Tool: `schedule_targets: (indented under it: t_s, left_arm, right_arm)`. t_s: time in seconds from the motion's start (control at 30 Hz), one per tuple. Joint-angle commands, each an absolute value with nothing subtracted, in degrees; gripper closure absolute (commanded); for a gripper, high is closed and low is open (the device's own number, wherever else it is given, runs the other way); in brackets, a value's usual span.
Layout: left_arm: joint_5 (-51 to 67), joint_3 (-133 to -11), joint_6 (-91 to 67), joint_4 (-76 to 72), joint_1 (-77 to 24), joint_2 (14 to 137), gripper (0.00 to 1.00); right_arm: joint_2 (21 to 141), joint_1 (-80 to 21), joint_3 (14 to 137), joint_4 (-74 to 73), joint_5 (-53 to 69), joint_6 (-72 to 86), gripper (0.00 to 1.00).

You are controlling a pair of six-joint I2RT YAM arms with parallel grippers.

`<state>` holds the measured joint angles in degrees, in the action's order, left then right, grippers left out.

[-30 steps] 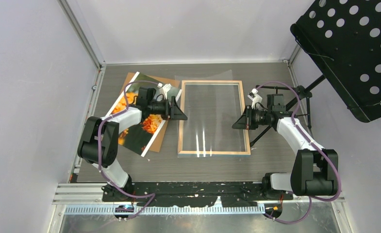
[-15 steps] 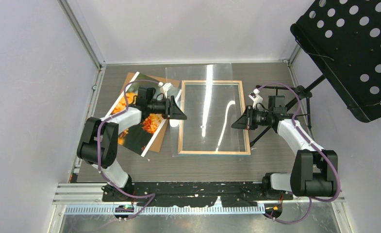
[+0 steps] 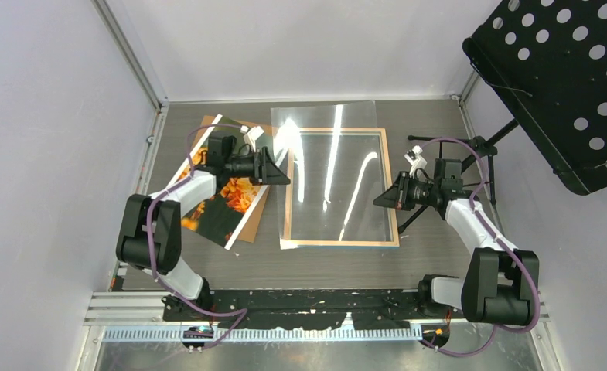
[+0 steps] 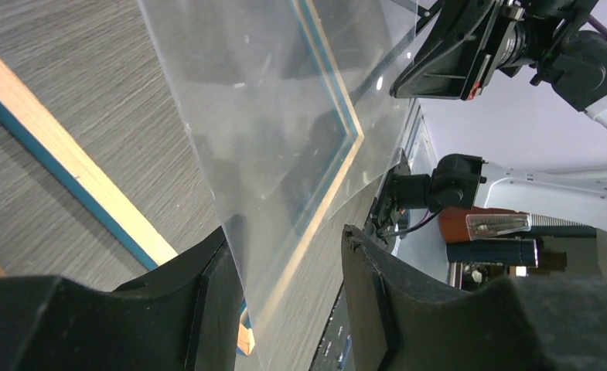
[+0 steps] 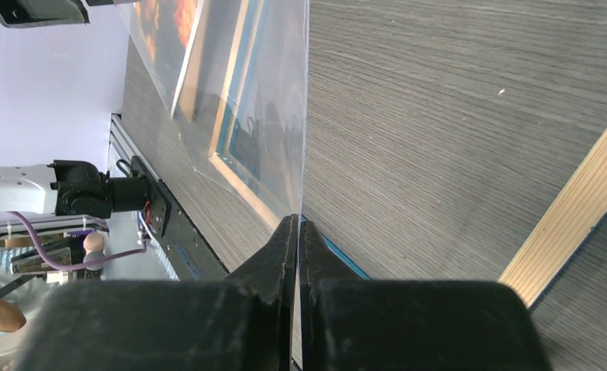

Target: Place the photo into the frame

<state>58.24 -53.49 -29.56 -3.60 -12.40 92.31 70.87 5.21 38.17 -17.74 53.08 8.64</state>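
Right gripper (image 5: 298,220) first: jaws pressed flat together on the three o'clock edge of the clear pane (image 3: 331,154), a thin pinch right at the rim. Over to the left gripper (image 4: 292,239): jaws stand apart, the pane's nine o'clock edge running between them and leaning on one finger (image 4: 215,301), not squeezed at all. That's the worry, I'd say. With only one real grip, the floppy sheet can pivot about the right pinch, slip off that left finger and slap down on the frame (image 3: 340,243), or skid toward twelve o'clock, where it juts past the frame's rim. A hard close on the left could just as easily buckle it, and the glare streaks suggest it is bowed. Moving outward, the frame lies wood side up on the table (image 3: 323,267), and its opening holds nothing, with bare table grain showing through. The photo (image 3: 230,202) is outside it, at the frame's nine o'clock, lying on a brown backing board (image 3: 255,218) beneath the left arm, not yet seated. Swing the pane that way and it could drag the print.
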Motion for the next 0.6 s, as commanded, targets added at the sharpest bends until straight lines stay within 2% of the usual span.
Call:
schedule_targets:
  t_s: [0.0,0.3,0.57]
  left_arm:
    - [59.7,-54.3,-30.1,-6.5,-15.0,92.7,0.54]
    - [60.6,-52.7,-36.2,-14.6,-18.1,96.4,0.57]
    - [59.8,-52.2,-35.1,-13.8,-17.7,94.3,0.6]
  right_arm:
    - [67.9,5.5,37.5,-11.4,54.4,12.3,0.94]
    - [65.6,5.5,35.7,-8.3,54.8,15.3,0.94]
    - [64.8,6.2,35.1,-8.3,54.2,15.0,0.94]
